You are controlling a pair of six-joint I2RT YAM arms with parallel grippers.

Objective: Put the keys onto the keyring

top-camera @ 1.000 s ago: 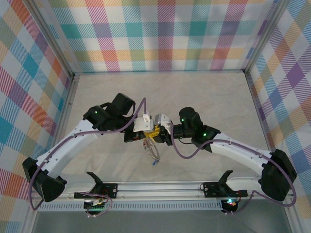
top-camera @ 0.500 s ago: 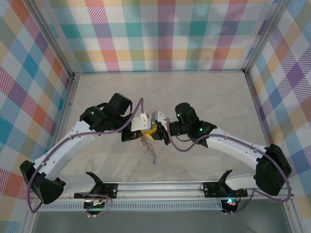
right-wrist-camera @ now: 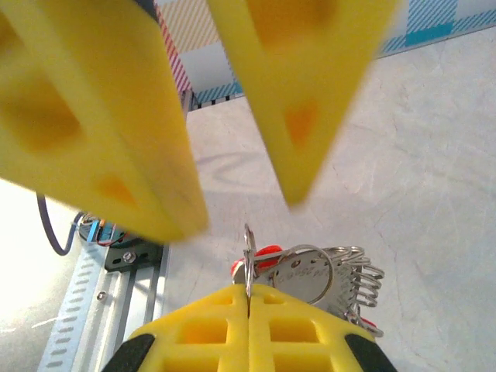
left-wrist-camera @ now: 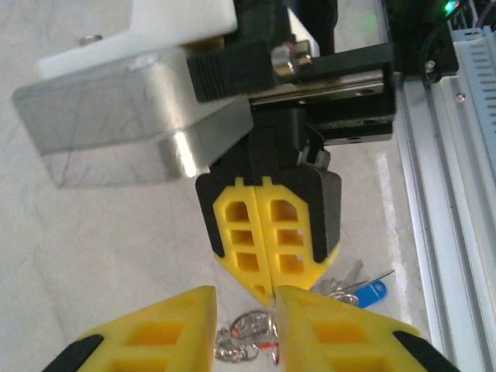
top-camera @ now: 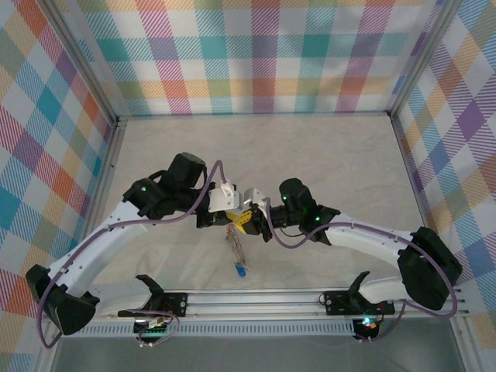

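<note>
Plainly, in the left wrist view the left gripper (left-wrist-camera: 246, 325) stood released, its yellow fingers apart with nothing between them. The right gripper (left-wrist-camera: 267, 291) pointed into that gap, clenched tip to tip. Just below its tips hung silver coils of the keyring (left-wrist-camera: 235, 342) with the red-headed keys (left-wrist-camera: 268, 341) among them. A blue key (left-wrist-camera: 369, 293) sat off toward the rail (left-wrist-camera: 457, 194).

In the right wrist view the right fingers pinched a thin upright wire, by my judgement the keyring's own edge. The rest of the bundle, with a round metal tag (right-wrist-camera: 304, 275), lay just beyond the tips. The left fingers loomed above, blurred, apart and touching nothing.

From the top external view both grippers met nose to nose over the table (top-camera: 333, 155). The bundle dangled beneath them with the blue key lowest; whether it touched the table I could not tell.

The step seemed to be a second hold by the left gripper. To do it well, the left should close on a free stretch of wire beside the right tips, not on them. The wire should sit centred on the pads, since it is thin and likely to slip. The right gripper should hold firm and steady, because the hanging bundle will swing.
</note>
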